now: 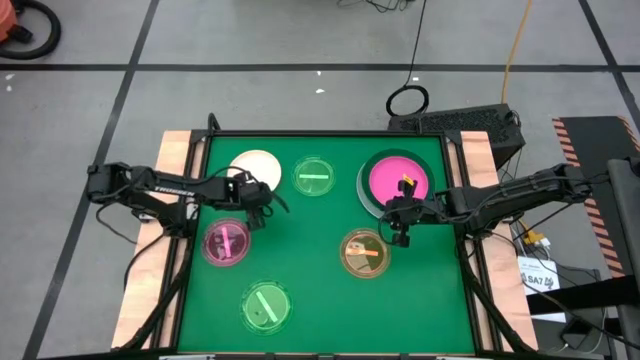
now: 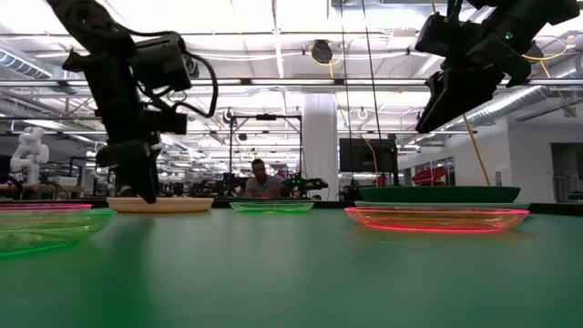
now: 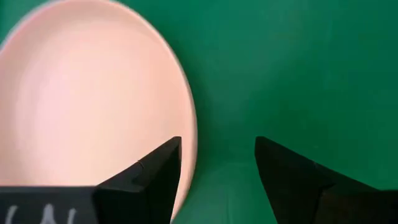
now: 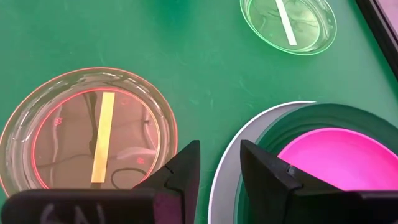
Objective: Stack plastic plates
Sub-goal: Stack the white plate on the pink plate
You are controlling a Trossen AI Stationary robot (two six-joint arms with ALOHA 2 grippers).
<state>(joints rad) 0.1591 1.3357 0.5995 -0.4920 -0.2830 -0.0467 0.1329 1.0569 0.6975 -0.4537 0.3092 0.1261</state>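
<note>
The cream plate (image 1: 255, 165) (image 3: 87, 106) lies flat at the far left of the mat. My left gripper (image 1: 252, 200) (image 3: 217, 162) is open and low at its near rim, with one finger over the plate and one over the mat. Whether they touch the rim, I cannot tell. A hot-pink plate (image 4: 336, 155) sits in a dark-green plate (image 4: 323, 118), which sits on a pale-blue plate (image 4: 239, 137) at the far right. My right gripper (image 1: 400, 232) (image 4: 220, 165) hangs above that stack's near rim, raised, with its fingers narrowly open.
Small translucent dishes lie flat on the green mat: amber (image 1: 364, 253) (image 4: 87, 137) below the right gripper, green (image 1: 315, 177) at far centre, pink (image 1: 227, 243) near the left arm, another green (image 1: 265, 305) at the near edge. Bare mat lies in the middle.
</note>
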